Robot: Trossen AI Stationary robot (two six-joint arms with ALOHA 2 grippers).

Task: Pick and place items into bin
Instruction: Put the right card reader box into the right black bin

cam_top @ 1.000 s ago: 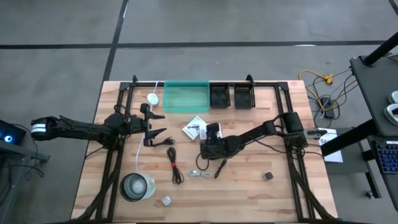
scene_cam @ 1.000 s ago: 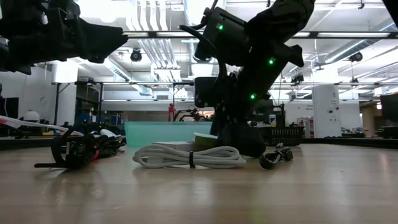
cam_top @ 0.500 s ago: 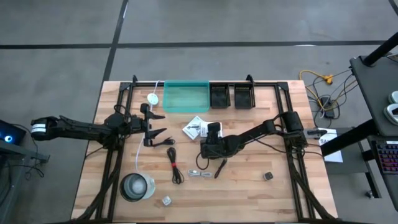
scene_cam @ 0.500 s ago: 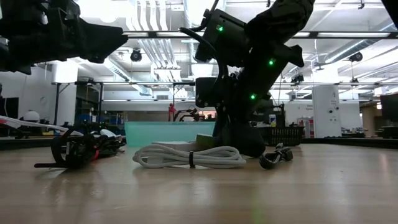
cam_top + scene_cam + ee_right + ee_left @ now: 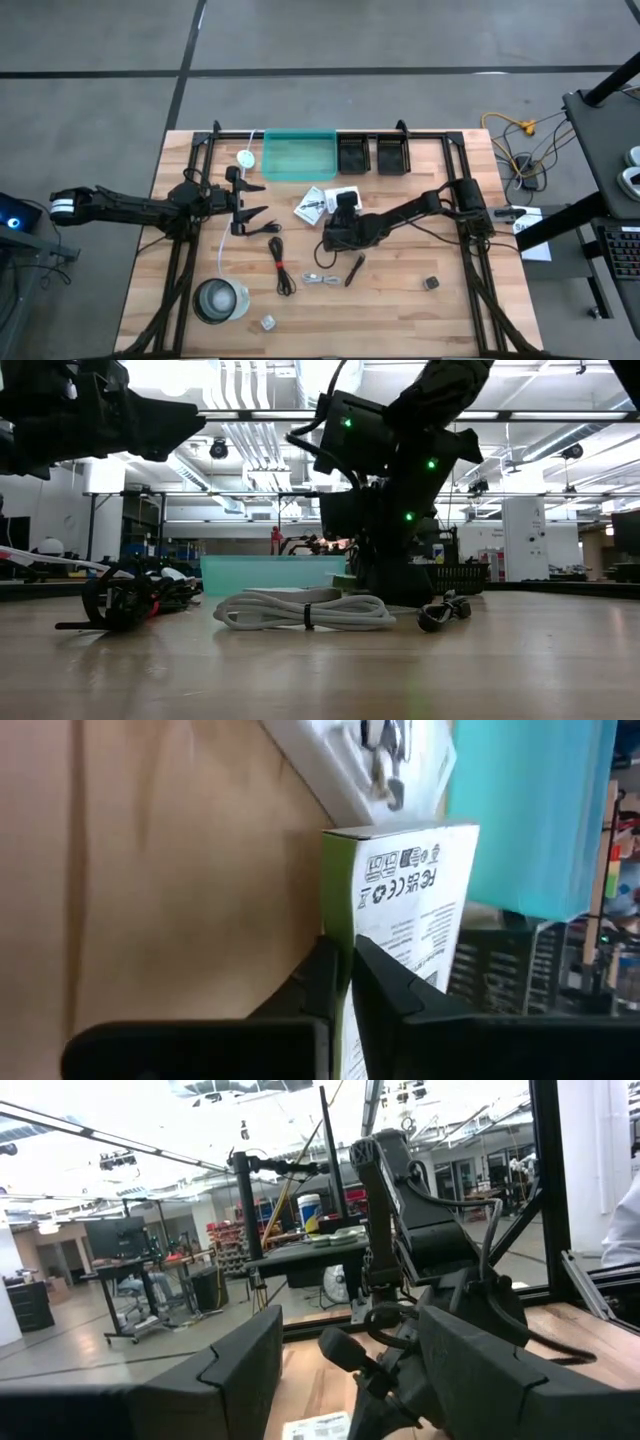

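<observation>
Mid-table, right gripper [image 5: 345, 203]: I see it just in front of the bin, fingers [image 5: 320, 982] clamped on a white box [image 5: 405, 910] with a green side.
Box: printed with small marks; in the high view its white top [image 5: 347, 193] shows just past the gripper, still on the wood as far as I can judge from the low view.
Card [image 5: 313, 204]: white, printed, flat on the table just left of the box, touching or nearly so.
Bin [image 5: 299, 156]: teal, clear-walled, at the table's far edge, left of two black trays [image 5: 372, 154].
Left gripper [image 5: 243, 200]: I have it hovering over the left half of the table, jaws parted, nothing between them.
White cord [image 5: 232, 215]: runs along the table under the left gripper, round disc [image 5: 245, 158] beside the bin.
Black cables [image 5: 279, 265]: red tie, lying in front of the left gripper.
Silvery cable [image 5: 320, 279]: coiled just right of the black cables, in front of the right gripper.
Short black cable: bundled, tilted, beside the silvery cable.
Cube [image 5: 431, 284]: small, dark, well apart at the right.
Round container [image 5: 220, 299]: clear, near the front left edge.
Clear piece [image 5: 268, 322]: near the container, at the front edge.
</observation>
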